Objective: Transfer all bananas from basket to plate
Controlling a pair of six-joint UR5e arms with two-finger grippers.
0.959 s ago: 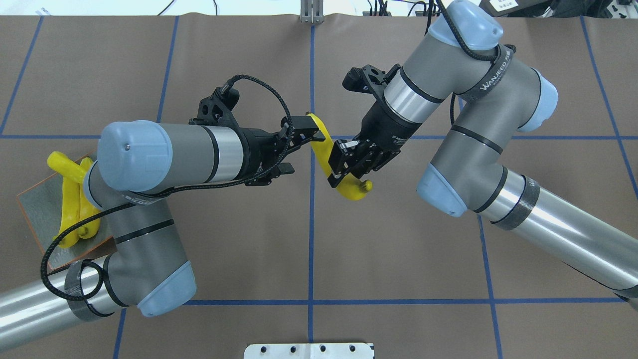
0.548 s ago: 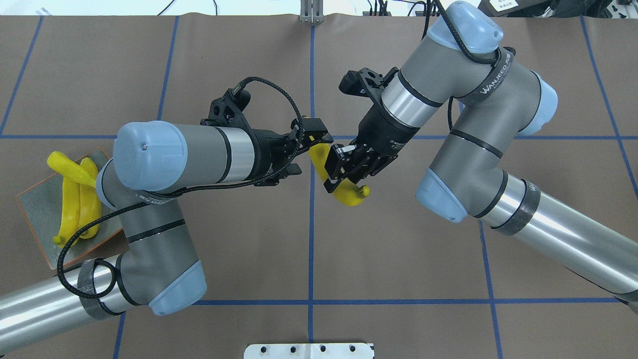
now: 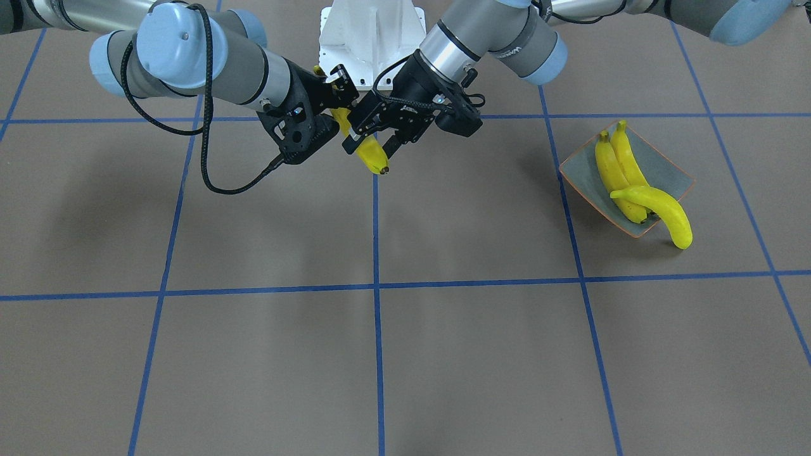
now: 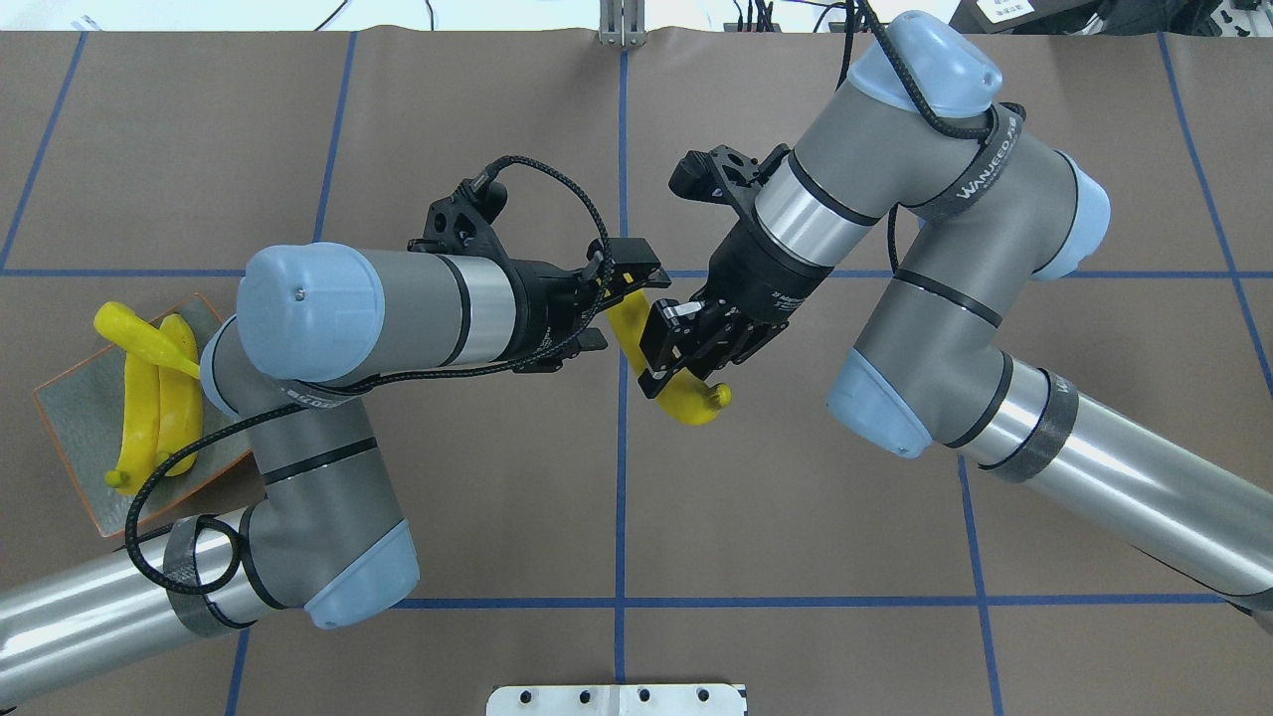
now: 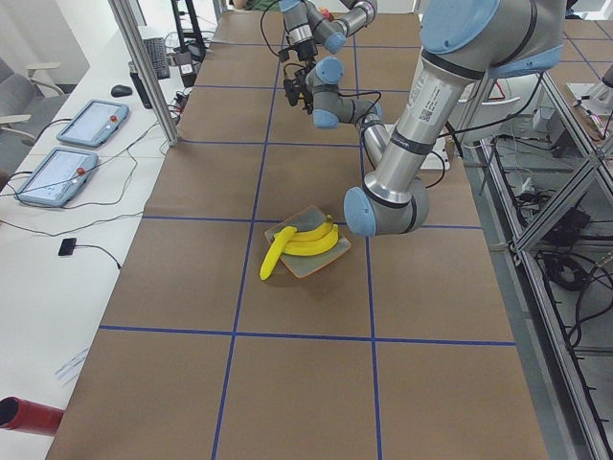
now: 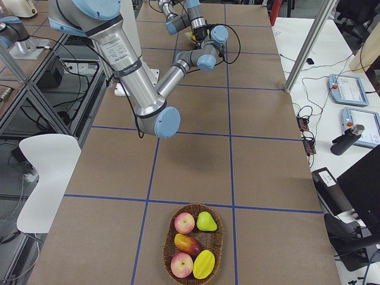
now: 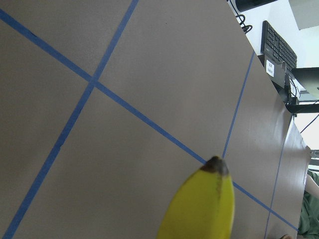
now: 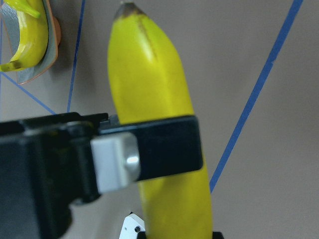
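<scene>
Three bananas (image 4: 159,398) lie on the plate (image 4: 75,428) at the robot's left in the overhead view. The fourth banana (image 4: 691,403) hangs in the air over the middle of the worktop (image 4: 796,497). The right hand (image 4: 656,353) is clamped across its middle, and the left hand (image 4: 619,306) has its fingers apart on either side of the far end, not visibly gripping. Front-facing view: one banana on the plate lies crosswise with its end past the rim, and the left hand's fingers flank the fourth banana just behind its dark tip. Left exterior view: plate and overhanging banana are plain, the hands too small to judge. Right exterior view: the basket (image 6: 212,238) holds other fruit and no banana that shows. Left wrist view: only a dark-tipped yellow end over the worktop. Right wrist view: a black finger (image 8: 164,147) with a grey pad crosses the peel. Judged light, rigid and smooth-skinned, the fourth banana would likely swivel if pinched at a taper; the thick middle is the surer hold.
</scene>
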